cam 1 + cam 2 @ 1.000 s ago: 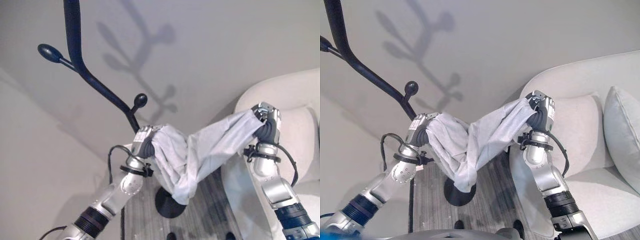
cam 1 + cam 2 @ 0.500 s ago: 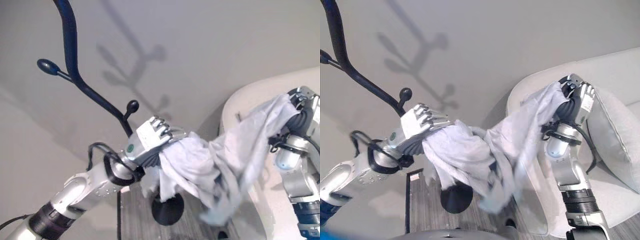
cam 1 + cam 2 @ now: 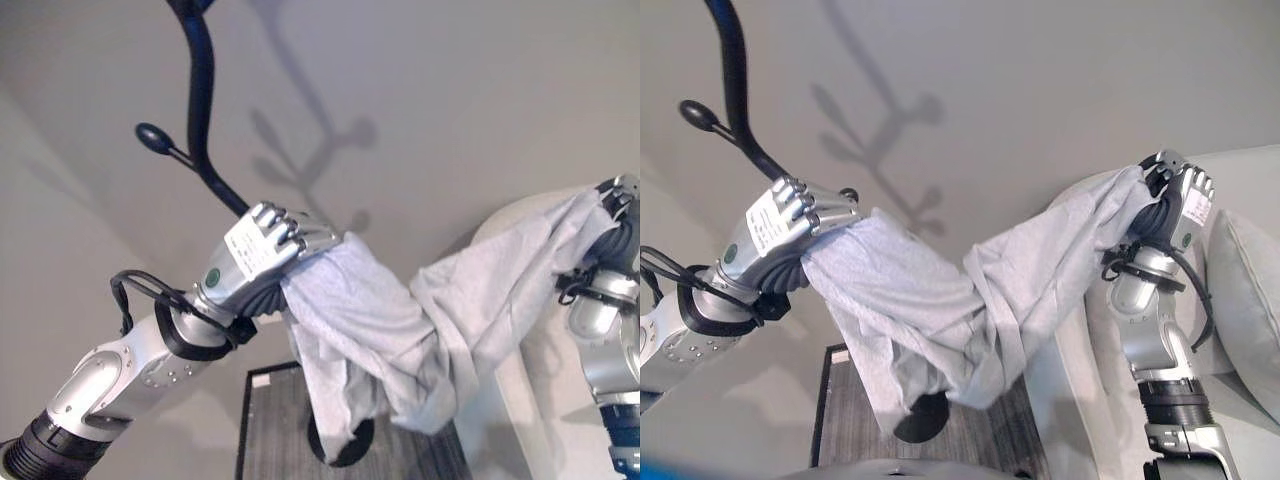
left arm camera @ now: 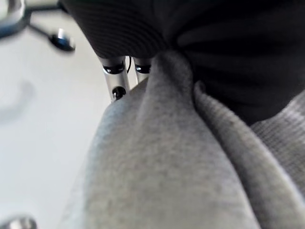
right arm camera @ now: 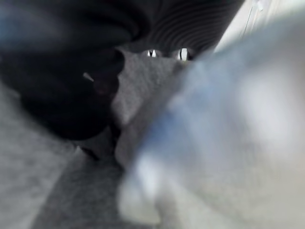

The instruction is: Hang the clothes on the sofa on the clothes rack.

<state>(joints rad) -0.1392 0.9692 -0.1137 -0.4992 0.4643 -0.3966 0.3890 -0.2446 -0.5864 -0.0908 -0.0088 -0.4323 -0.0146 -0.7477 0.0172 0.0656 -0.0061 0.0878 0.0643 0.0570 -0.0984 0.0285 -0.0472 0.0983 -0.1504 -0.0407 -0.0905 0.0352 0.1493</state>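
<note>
A light grey garment (image 3: 400,330) hangs stretched between my two hands, sagging in the middle. My left hand (image 3: 262,245) is shut on one end, raised close to the dark blue clothes rack (image 3: 200,90), just below and right of its lower knob (image 3: 153,137). Over by the sofa, my right hand (image 3: 1175,205) is shut on the other end, held high. In the left wrist view the grey cloth (image 4: 167,157) bunches under the curled fingers (image 4: 116,78). The right wrist view has the cloth (image 5: 143,119) pressed against the palm.
The rack's round dark base (image 3: 340,450) stands on a strip of wood-look floor, partly behind the hanging cloth. A pale sofa (image 3: 1240,300) with a cushion sits at the right. A plain wall lies behind everything.
The left hand has lifted the cloth up toward the rack's lower branch. The right hand has risen too, pulling the garment more taut. The camera has tilted up.
</note>
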